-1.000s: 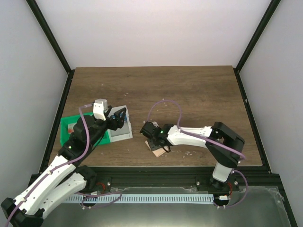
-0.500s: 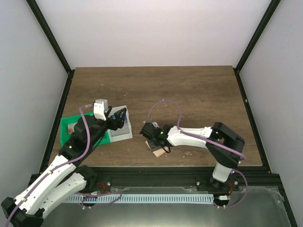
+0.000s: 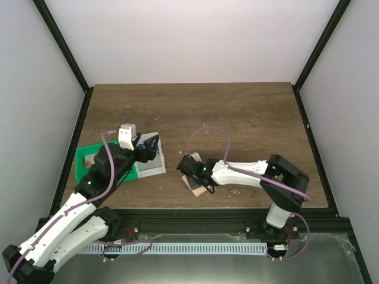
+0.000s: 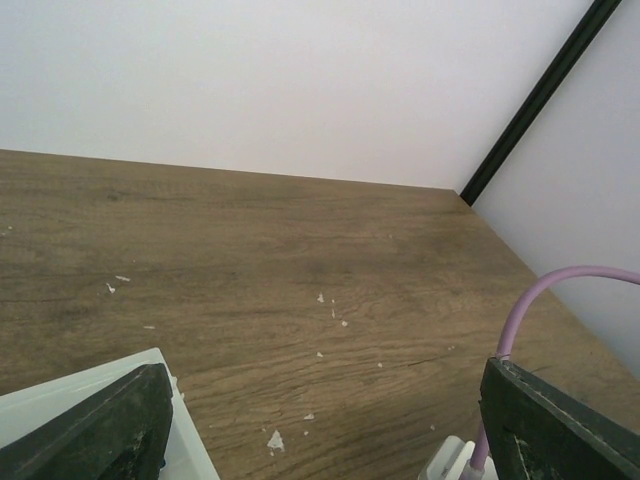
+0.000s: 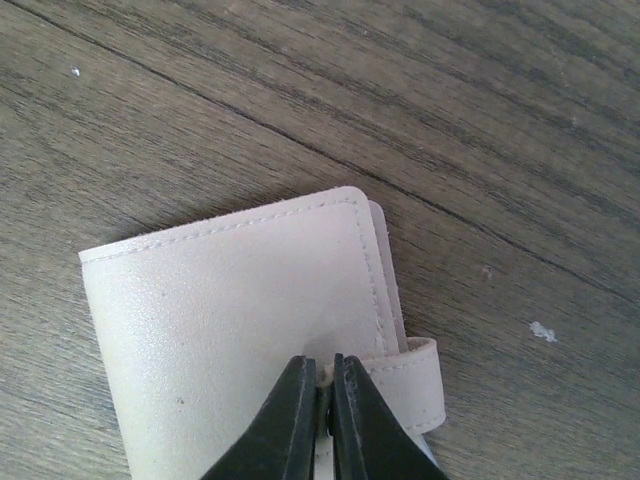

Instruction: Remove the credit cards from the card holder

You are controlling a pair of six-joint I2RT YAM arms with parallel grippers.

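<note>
The right gripper (image 5: 322, 372) has just pinched shut on the closed card holder (image 5: 240, 300) beside its strap (image 5: 415, 385), no cards out yet.

Bright even light, soft shadows, sharp

Card holder (image 5: 240, 300) pale beige; table (image 3: 237, 118) brown woodgrain; tray (image 3: 84, 155) green; right hand (image 5: 322, 388) black.

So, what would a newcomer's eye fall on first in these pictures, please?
The closed beige card holder near the front edge of the table, with the right gripper shut, seemingly pinching its strap. Then the left gripper, open, hovering over the white box beside the green tray on the left.
</note>
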